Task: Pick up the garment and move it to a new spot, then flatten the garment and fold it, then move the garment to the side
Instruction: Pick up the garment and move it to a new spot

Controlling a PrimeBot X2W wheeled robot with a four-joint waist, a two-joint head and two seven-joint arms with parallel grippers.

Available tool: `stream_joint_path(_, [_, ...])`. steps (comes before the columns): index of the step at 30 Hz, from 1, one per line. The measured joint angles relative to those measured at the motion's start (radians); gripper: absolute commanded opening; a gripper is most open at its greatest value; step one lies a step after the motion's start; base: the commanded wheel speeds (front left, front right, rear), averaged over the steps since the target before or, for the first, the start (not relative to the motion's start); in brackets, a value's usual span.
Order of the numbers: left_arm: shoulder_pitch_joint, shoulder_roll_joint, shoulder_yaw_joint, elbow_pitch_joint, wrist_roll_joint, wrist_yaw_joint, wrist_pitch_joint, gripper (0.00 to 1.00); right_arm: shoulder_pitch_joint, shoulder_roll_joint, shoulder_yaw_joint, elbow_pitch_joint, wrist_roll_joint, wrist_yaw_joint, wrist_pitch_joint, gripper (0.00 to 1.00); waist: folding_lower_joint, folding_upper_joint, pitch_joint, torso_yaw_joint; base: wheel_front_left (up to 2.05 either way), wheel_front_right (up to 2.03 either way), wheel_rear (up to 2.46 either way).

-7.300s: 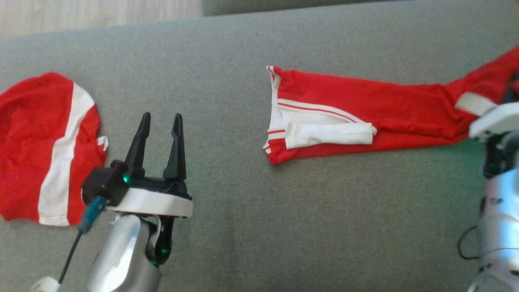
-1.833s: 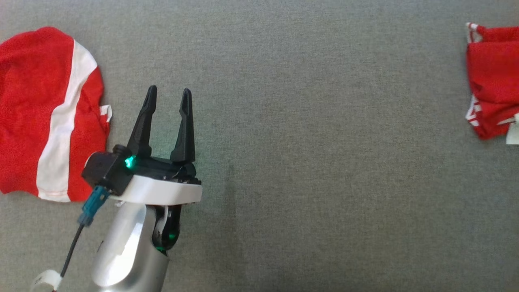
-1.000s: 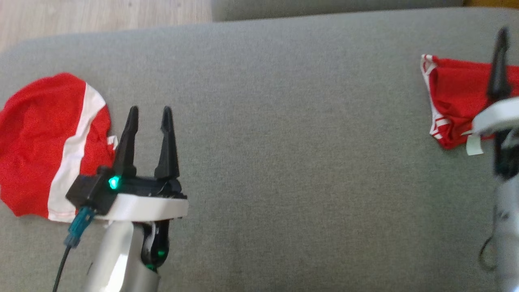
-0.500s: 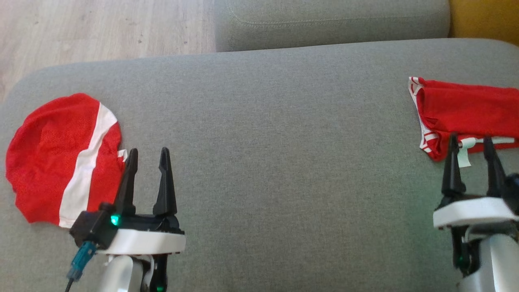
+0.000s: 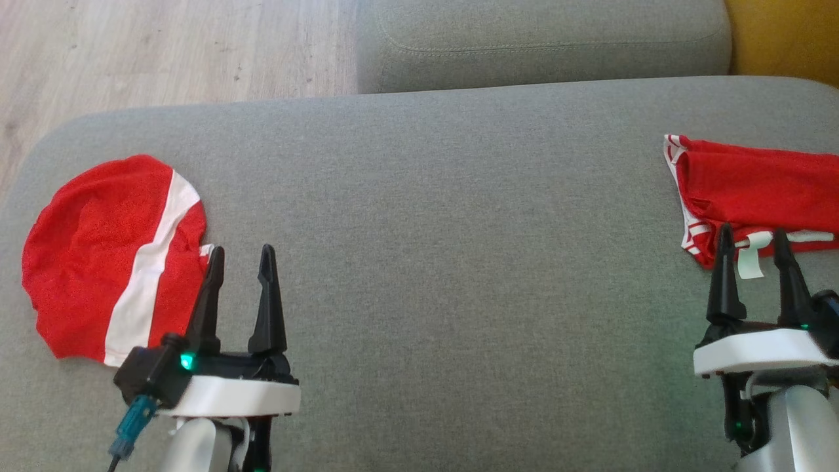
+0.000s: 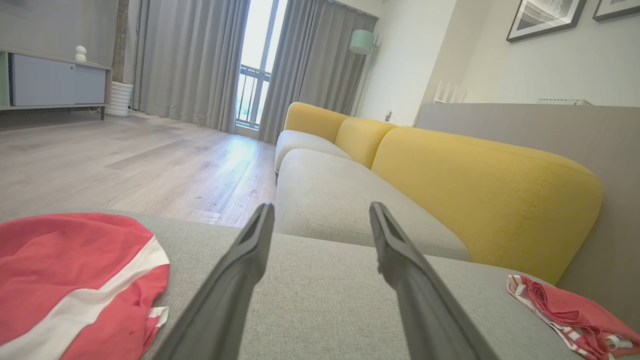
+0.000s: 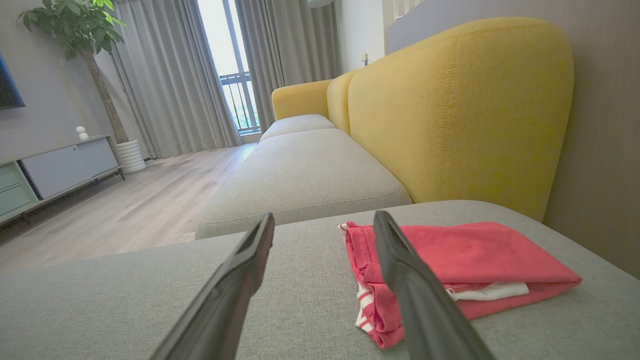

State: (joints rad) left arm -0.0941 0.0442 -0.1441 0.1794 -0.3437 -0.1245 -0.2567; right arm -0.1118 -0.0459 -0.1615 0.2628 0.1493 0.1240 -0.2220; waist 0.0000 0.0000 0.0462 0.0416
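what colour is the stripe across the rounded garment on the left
White, on the red rounded garment; clearest in the head view.

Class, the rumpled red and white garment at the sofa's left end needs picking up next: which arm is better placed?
Left, most likely. The left pincer is open just beside the rumpled garment, while the right pincer sits at the far end of the sofa by the folded garment.
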Motion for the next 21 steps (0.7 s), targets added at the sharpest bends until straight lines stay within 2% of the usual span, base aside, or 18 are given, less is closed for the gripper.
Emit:
stream_joint_path(10, [-0.001, 0.000, 0.004, -0.004, 0.000, 0.001, 0.000, 1.00, 0.000, 0.000, 0.016, -0.008, -0.001, 0.000, -0.007, 1.00, 0.0000, 0.0000, 0.012, 0.021, 0.00, 0.00, 0.00])
stream_joint_path(15, [-0.011, 0.000, 0.053, 0.018, 0.018, 0.003, 0.000, 1.00, 0.000, 0.000, 0.024, -0.032, -0.001, 0.000, -0.007, 1.00, 0.0000, 0.0000, 0.033, 0.048, 0.00, 0.00, 0.00])
stream_joint_path(21, [-0.087, 0.015, 0.126, 0.106, 0.039, 0.037, 0.000, 1.00, -0.003, 0.000, 0.047, -0.060, -0.001, 0.000, 0.004, 1.00, 0.0001, 0.0000, 0.076, 0.088, 0.00, 0.00, 0.00])
